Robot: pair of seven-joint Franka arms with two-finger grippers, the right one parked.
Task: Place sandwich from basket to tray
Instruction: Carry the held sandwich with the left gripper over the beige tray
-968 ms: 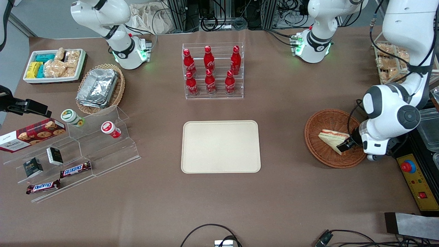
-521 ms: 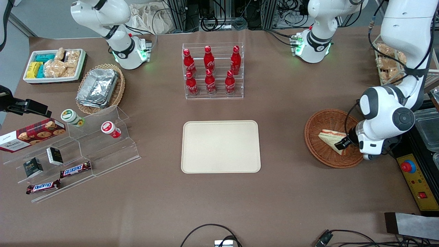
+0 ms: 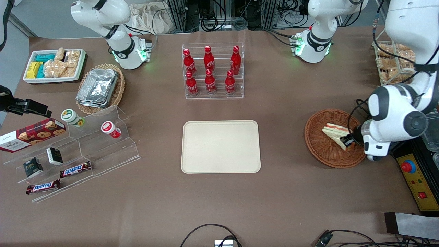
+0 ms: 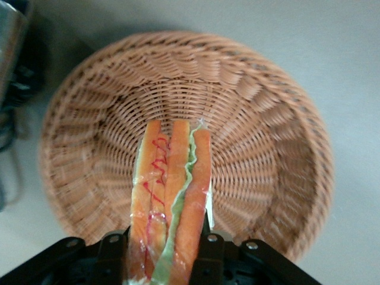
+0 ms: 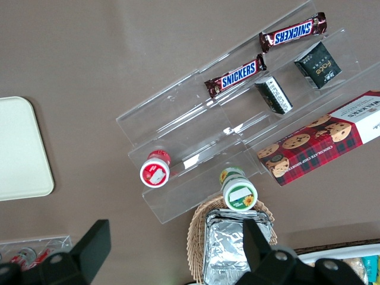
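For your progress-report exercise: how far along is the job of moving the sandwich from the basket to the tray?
Done: the end effector is shut on the sandwich, its fingers pressed against both sides. In hand: the sandwich is above the basket, gripped at its wide end. Left: carry it toward the parked arm's end, to the tray, and release it; nothing lies on the tray.

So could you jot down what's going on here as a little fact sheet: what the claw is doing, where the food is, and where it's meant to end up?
claw: over the basket, shut on the sandwich
sandwich: triangular wedge, gripped at its wide end, point aimed toward the tray
sandwich filling: orange and pale green layers, seen edge-on between the fingers
basket: round brown wicker, toward the working arm's end of the table
tray: cream rectangle, nothing on it
task stage: sandwich gripped, not yet on the tray
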